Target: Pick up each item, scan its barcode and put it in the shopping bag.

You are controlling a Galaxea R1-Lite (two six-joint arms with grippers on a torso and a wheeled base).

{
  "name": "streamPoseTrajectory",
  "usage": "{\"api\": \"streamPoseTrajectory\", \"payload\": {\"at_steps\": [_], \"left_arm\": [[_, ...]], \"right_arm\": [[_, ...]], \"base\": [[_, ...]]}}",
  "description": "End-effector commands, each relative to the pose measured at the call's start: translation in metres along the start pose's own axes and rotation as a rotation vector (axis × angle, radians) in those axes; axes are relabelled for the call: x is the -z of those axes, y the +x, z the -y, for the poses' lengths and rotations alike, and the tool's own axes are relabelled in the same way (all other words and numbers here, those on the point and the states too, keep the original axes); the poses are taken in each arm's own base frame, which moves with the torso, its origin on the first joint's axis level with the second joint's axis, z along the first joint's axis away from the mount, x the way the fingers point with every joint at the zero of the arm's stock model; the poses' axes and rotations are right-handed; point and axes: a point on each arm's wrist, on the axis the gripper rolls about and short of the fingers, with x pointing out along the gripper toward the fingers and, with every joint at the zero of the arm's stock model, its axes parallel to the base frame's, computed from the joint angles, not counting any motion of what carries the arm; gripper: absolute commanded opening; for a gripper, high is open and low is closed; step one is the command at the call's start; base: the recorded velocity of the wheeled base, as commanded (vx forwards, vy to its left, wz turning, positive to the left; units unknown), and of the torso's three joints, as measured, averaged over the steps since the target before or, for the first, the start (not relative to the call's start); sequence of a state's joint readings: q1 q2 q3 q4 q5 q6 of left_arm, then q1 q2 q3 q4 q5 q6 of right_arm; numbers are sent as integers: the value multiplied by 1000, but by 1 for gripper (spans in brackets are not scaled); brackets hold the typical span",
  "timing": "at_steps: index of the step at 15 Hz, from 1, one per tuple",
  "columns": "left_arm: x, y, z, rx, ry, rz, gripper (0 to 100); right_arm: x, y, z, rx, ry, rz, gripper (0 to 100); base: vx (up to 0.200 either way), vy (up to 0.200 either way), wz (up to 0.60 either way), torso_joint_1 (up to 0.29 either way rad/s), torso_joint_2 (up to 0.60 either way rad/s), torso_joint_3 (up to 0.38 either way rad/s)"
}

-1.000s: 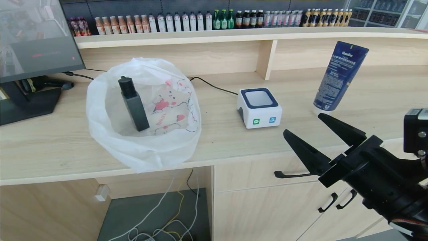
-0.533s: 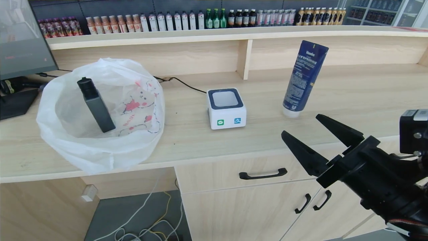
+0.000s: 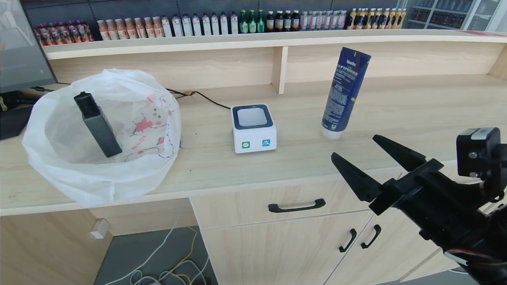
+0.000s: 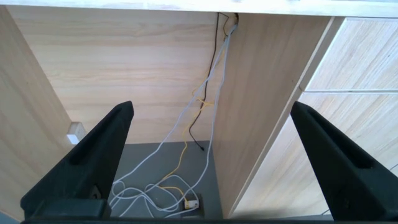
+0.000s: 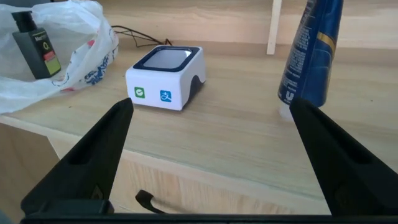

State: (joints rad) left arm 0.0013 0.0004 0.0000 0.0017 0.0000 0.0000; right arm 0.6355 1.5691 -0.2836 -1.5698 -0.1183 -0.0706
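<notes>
A blue tube (image 3: 344,92) stands cap-down on the wooden counter (image 3: 277,158), right of the white barcode scanner (image 3: 253,127); both appear in the right wrist view as the tube (image 5: 309,56) and the scanner (image 5: 165,76). The white shopping bag (image 3: 99,138) sits at the counter's left with a dark grey bottle (image 3: 97,124) upright inside, also seen as the bottle (image 5: 36,46). My right gripper (image 3: 368,162) hangs open and empty in front of the counter edge, short of the tube. My left gripper (image 4: 211,165) is open below the counter, facing cables.
A monitor (image 3: 20,51) and its stand occupy the counter's far left. A cable (image 3: 206,99) runs behind the scanner. A raised shelf (image 3: 253,39) with a divider backs the counter. Drawers with black handles (image 3: 297,206) sit below. Loose wires (image 4: 180,180) lie on the floor.
The head view has shifted, so everything sits further left in the picture. My right gripper stays open and has kept about the same pose.
</notes>
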Motion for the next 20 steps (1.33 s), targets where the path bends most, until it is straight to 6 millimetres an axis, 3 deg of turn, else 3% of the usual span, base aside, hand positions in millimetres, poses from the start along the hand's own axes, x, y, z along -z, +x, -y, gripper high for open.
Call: {"api": "streamPoseTrajectory", "payload": {"at_steps": [1,5,9,12,20], "left_arm": [[0,0,0,0,0,1,100],[0,0,0,0,-2,1,100],[0,0,0,0,-2,1,100],[0,0,0,0,-2,1,100],[0,0,0,0,-2,1,100]], "right_arm": [[4,5,10,45,-15,-11,100],[-5,11,19,84,-38,34,100],[-29,51,43,157,-62,47,100],[-24,59,63,108,-89,-4,100],[-4,89,69,107,-52,-30,100]], "base": [[0,0,0,0,0,0],[0,0,0,0,0,0],[0,0,0,0,0,0],[0,0,0,0,0,0],[0,0,0,0,0,0]]}}
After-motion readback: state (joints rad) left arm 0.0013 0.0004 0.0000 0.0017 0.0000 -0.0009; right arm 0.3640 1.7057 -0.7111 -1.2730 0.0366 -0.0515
